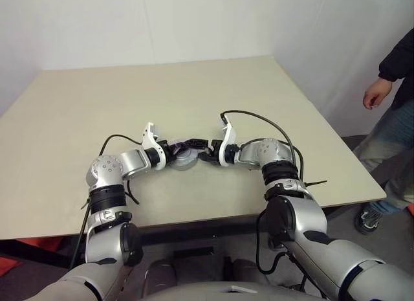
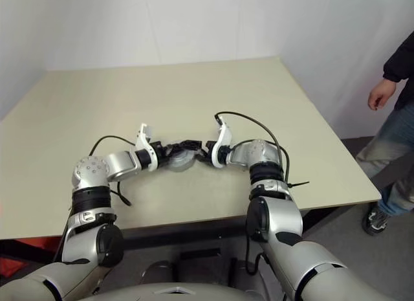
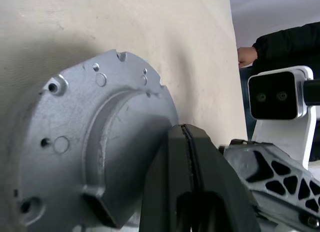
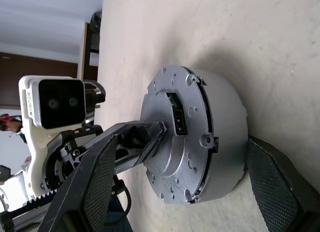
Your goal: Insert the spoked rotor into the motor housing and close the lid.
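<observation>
we see the motor housing (image 4: pixel 200 142) with the lid (image 3: pixel 95 142) on it, on the bench (image 1: pixel 194 94) between our claws: left claw (image 1: pixel 173 149) pressed together at the lid's hub, right claw (image 1: pixel 202 151) spread around the housing.

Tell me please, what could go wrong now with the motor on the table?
1. The lid sits on the motor housing, which lies flat on the table; it might slide or turn.
2. The shut left gripper presses the lid's face; a push could knock it askew.
3. The open right gripper straddles the assembly; closing off-centre could shift it.
</observation>
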{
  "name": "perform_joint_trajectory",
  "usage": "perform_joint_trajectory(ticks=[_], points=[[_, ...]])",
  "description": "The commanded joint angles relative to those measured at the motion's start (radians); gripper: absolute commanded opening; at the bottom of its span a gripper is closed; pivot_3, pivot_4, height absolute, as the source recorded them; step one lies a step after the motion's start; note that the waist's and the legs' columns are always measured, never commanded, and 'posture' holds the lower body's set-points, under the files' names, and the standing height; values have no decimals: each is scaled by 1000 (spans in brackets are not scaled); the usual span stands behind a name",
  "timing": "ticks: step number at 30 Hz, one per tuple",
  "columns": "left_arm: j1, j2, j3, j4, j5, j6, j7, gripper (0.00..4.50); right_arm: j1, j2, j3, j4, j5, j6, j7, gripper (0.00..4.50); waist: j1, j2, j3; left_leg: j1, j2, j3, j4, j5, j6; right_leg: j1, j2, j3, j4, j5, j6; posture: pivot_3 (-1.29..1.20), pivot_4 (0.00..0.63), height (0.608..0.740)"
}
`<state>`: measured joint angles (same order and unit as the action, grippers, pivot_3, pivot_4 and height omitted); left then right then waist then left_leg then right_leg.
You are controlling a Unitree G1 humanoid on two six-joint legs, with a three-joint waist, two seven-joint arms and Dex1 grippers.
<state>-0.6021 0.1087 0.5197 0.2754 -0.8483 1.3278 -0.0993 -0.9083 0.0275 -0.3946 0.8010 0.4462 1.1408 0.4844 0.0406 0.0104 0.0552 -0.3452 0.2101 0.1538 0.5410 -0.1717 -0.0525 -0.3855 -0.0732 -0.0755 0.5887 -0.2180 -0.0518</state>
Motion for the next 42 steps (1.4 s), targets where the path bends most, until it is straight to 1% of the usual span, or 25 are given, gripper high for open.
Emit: perform_joint_trajectory(ticks=[1,15,29,30,31,36,37,42], points=[[53,34,12,4,29,33,37,0,-53,44,6,11,56,-8,24,4483,0,0,0,0,0,0,0,0,0,0,0,0,0,0,0,0,0,740],[98,34,41,-66,4,55,61,0,-59,39,6,40,52,-27,19,4483,3,0,0,0,0,5,1,0,0,0,0,0,0,0,-1,0,0,740],[97,31,38,-70,10,50,68,0,-87,91,-29,48,91,-1,27,4483,3,0,0,0,0,5,1,0,-1,0,0,0,2,1,-1,0,0,740],[97,32,38,-70,10,50,68,0,-89,91,-32,50,91,-2,25,4104,3,0,0,0,0,5,1,0,-1,0,0,0,2,1,-1,0,0,740],[97,32,38,-70,10,50,68,0,-91,91,-35,53,91,-5,23,3954,3,0,0,0,0,5,1,0,-1,0,0,0,2,1,-1,0,0,740],[99,33,40,-71,12,49,69,0,-102,92,-61,64,105,-5,20,2292,4,0,0,0,0,5,1,1,-1,0,0,-1,2,1,-2,0,0,740],[100,33,40,-72,13,49,69,0,-103,92,-62,63,108,-3,20,2060,4,0,0,0,0,5,2,1,-1,0,0,-1,2,1,-2,0,0,740],[98,36,36,-68,12,46,68,0,-104,93,-59,54,116,-10,31,2032,5,0,0,0,0,4,3,1,-1,1,0,-1,2,1,-2,0,0,740]])
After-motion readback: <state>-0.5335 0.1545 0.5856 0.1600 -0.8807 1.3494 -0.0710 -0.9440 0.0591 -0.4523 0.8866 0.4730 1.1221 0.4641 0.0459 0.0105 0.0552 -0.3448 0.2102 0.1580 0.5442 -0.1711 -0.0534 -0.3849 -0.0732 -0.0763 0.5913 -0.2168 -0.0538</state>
